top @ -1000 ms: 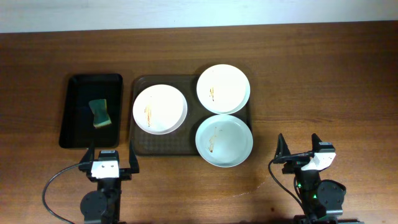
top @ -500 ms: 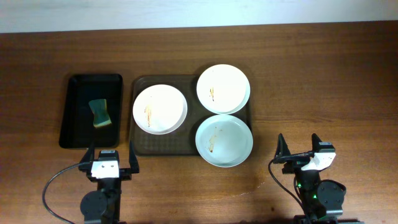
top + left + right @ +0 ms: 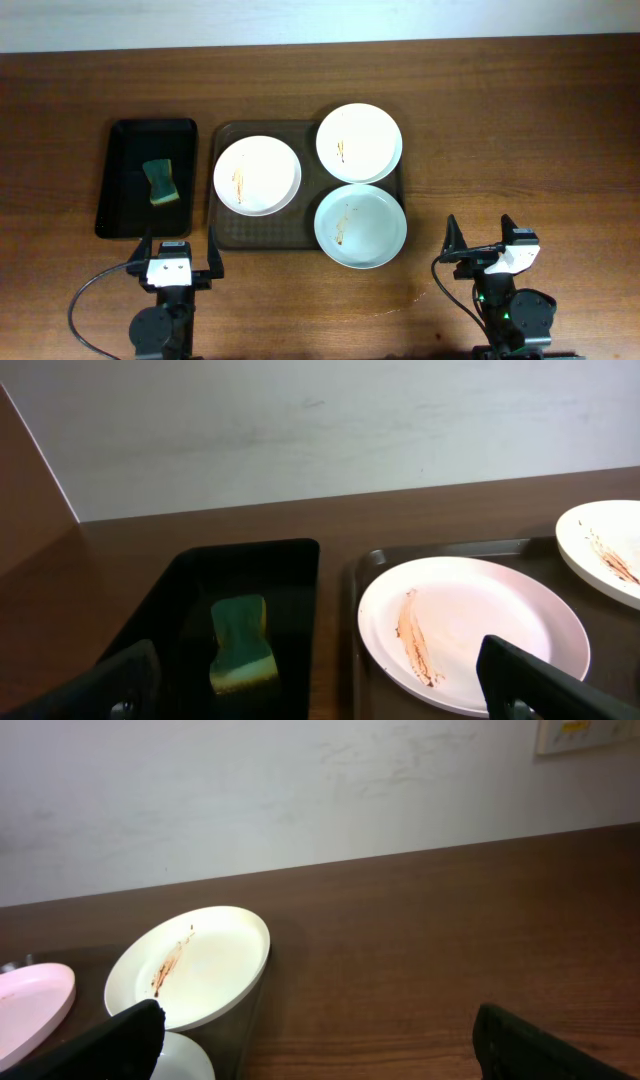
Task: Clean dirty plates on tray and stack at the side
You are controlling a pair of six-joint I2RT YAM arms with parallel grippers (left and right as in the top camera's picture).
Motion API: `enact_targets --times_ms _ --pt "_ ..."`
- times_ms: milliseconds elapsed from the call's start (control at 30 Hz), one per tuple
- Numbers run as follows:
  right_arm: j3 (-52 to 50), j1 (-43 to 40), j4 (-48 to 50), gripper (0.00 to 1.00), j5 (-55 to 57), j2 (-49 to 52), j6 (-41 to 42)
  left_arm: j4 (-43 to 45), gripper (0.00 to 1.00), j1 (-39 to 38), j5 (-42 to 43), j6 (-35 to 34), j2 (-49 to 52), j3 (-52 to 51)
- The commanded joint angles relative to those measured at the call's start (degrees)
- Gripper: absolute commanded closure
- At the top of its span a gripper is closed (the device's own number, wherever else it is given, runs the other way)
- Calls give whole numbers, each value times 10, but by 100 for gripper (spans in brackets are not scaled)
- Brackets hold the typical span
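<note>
Three smeared plates (image 3: 257, 175) are lying on the tray (image 3: 262, 232). Your left tool (image 3: 180, 252) and right tool (image 3: 480, 240) are hanging released and empty on the tray's near side. Likely you are starting with the sponge (image 3: 159, 183) left of the tray; pinch across its narrow waist.

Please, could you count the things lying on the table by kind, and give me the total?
White plates: 3
Trays: 2 (brown tray, black tray)
Sponge: 1
Total: 6
</note>
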Motion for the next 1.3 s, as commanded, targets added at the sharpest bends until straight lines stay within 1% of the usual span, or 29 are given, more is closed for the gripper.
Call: enact_targets --times_ms 0,233,267,300,500,533,567,633,700,733,800,833,900,967,1033,1100,1133,1167,1200,1233,1267 --pt "-3 3 -2 2 -2 -2 0 -1 1 2 -2 9 -4 -3" --pt "-3 3 -2 2 -2 -2 0 -1 1 2 -2 9 -4 -3" --pt "-3 3 -1 2 11 -2 -1 -1 1 2 -2 9 -4 -3" --pt "-3 3 -2 2 54 -2 0 -1 1 2 -2 9 -4 -3" --pt "-3 3 -2 2 60 -2 0 0 1 2 -6 10 -4 -3" --pt "-3 3 6 2 61 -2 2 15 1 2 -4 9 -4 -3" --pt "-3 3 19 2 24 -2 2 38 1 2 45 3 -4 -3" --pt "0 3 52 2 9 -2 13 58 1 2 69 -1 -4 -3" --pt "25 3 52 2 9 -2 19 82 1 2 74 -33 -4 1" --pt "44 3 51 2 9 -1 19 87 1 2 73 -37 -4 12" --pt "89 3 51 2 5 13 17 82 1 2 54 -31 5 51" --pt "110 3 51 2 1 24 15 80 1 2 54 -12 16 73" --pt "166 3 47 2 -11 70 14 75 1 2 54 10 54 124" --pt "224 3 40 2 -68 139 -22 60 1 2 28 10 108 180" --pt "287 3 17 2 -73 216 -22 37 1 2 26 10 169 239" --pt "348 3 -1 2 -74 288 -24 35 1 2 25 15 236 298" --pt "387 3 -28 2 -74 327 -24 29 1 2 25 24 268 328" --pt "448 3 -81 2 -73 380 -24 10 1 2 26 27 313 373" --pt "507 3 -133 2 -73 430 -24 -33 1 2 26 27 375 438" --pt "545 3 -164 2 -73 462 -24 -59 1 2 27 27 404 470" --pt "600 3 -210 2 -73 508 -24 -108 1 2 31 27 455 525"
